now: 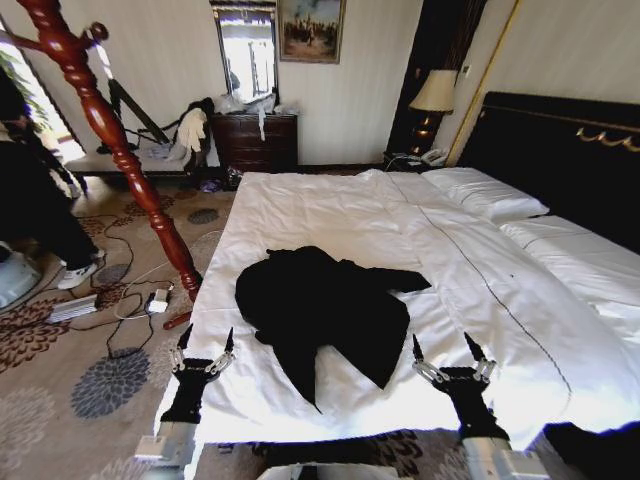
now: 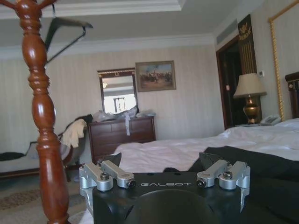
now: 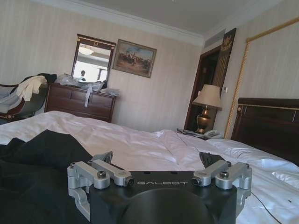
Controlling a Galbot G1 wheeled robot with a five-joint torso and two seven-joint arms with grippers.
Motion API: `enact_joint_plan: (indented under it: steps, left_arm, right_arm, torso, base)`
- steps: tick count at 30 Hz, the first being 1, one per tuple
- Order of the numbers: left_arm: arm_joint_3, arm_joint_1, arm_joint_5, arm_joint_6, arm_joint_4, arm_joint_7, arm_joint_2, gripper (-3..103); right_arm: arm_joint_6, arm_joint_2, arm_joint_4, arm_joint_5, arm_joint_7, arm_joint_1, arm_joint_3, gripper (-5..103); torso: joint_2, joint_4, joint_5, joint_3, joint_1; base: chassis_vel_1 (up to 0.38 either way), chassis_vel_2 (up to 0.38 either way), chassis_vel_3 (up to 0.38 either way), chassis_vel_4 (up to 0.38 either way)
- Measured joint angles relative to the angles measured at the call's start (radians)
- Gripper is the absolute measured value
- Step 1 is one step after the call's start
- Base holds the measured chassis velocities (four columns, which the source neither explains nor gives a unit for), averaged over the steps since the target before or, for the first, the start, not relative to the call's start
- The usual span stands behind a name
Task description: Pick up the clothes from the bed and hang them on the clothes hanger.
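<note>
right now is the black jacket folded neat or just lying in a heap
In a loose heap: the clothes lie crumpled on the bed, sleeves and tails splayed unevenly.

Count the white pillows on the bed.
2. One pillow lies at the head of the bed near the lamp; the second pillow lies beside it, nearer the robot's right. More may be hidden past the picture's edge.

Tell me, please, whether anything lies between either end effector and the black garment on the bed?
Nothing visible does. The black garment lies spread on bare white sheet of the bed. The left end effector and right end effector, both open, hover over the near edge on either side of it, with only sheet between.
</note>
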Motion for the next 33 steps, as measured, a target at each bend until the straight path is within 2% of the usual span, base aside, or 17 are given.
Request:
enact_joint_plan:
  steps: [9,19,23,26,28,30,33]
  left_arm:
    - [0.127,-0.098,0.018,0.052,0.094,-0.020,0.063,94]
    - [0.139,-0.115,0.014,0.061,0.092,-0.030,0.063,94]
    - [0.159,-0.142,-0.001,0.090,0.114,-0.047,0.074,94]
    - [0.224,-0.211,-0.080,0.148,0.155,-0.086,0.102,95]
    - [0.237,-0.223,-0.108,0.162,0.162,-0.096,0.104,96]
    - [0.280,-0.261,-0.185,0.203,0.183,-0.128,0.110,97]
    - [0.326,-0.310,-0.228,0.236,0.209,-0.156,0.131,98]
  right_arm:
    - [-0.017,-0.009,-0.009,0.035,0.005,0.003,0.035,100]
    - [-0.023,-0.005,-0.018,0.038,0.005,0.013,0.041,100]
    - [-0.028,-0.007,-0.018,0.035,0.006,0.017,0.037,100]
    - [-0.029,-0.013,-0.012,0.034,0.010,0.008,0.044,100]
    - [-0.030,-0.020,-0.012,0.036,0.011,0.008,0.047,100]
    - [-0.034,-0.038,-0.011,0.042,0.015,0.005,0.054,100]
    - [-0.033,-0.034,-0.003,0.042,0.017,-0.011,0.059,100]
  torso:
    - [0.000,-0.0002,-0.0001,0.000,0.000]
    - [0.000,0.0002,0.0000,0.000,0.000]
    - [0.000,0.0003,0.0000,0.000,0.000]
    - [0.000,-0.0006,-0.0002,0.000,0.000]
    - [0.000,-0.0005,-0.0002,0.000,0.000]
    - [0.000,0.0008,0.0003,0.000,0.000]
    - [0.000,-0.0004,0.0000,0.000,0.000]
  base:
    - [0.000,0.000,0.000,0.000]
    - [0.000,0.000,0.000,0.000]
    - [0.000,0.000,0.000,0.000]
    - [0.000,0.000,0.000,0.000]
    - [0.000,0.000,0.000,0.000]
    - [0.000,0.000,0.000,0.000]
    - [0.000,0.000,0.000,0.000]
